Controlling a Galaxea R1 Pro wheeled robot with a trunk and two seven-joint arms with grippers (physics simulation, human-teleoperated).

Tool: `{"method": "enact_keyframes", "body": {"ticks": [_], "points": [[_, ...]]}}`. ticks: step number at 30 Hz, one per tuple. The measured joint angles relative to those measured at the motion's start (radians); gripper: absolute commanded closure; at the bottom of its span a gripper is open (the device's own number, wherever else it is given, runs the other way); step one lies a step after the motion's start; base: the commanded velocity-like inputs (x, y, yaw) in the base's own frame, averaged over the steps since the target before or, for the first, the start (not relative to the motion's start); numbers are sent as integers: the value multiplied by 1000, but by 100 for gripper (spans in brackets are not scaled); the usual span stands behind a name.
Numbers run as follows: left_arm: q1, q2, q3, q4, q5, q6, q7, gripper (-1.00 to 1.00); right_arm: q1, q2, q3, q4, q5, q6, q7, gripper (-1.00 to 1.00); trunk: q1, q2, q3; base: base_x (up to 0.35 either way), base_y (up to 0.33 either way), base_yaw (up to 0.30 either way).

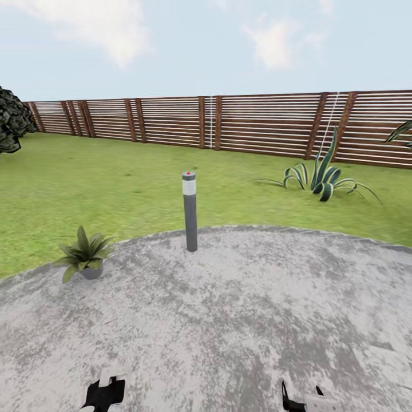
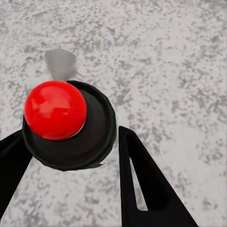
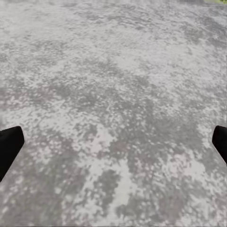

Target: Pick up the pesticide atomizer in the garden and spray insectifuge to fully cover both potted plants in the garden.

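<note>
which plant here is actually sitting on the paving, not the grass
The small potted plant at the patio's left edge, in a grey pot. The striped-leaf plant near the fence grows from the lawn.

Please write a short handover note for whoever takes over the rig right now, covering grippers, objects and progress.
Left gripper: shut on the pesticide atomizer, its red top facing the wrist camera.
Right gripper: open, holding nothing, over the paved patio.
One potted plant stands at the patio's edge, ahead to the left, beside the lawn. The grey bollard lamp ahead is not the sprayer.
Done: atomizer picked up.
Left: approach that plant and spray it fully, then locate and spray the second plant; whether any spraying has happened cannot be told.
</note>
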Motion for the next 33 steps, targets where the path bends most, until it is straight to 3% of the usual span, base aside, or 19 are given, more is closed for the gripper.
{"method": "enact_keyframes", "body": {"ticks": [15,33], "points": [[1,0,0,0,0,0,0,100,0,0,0,0,0,0,0,-100,0,0,0,291,-7,277],[0,0,0,0,0,0,0,100,0,0,0,0,0,0,0,-100,1,0,0,8,0,277]]}}
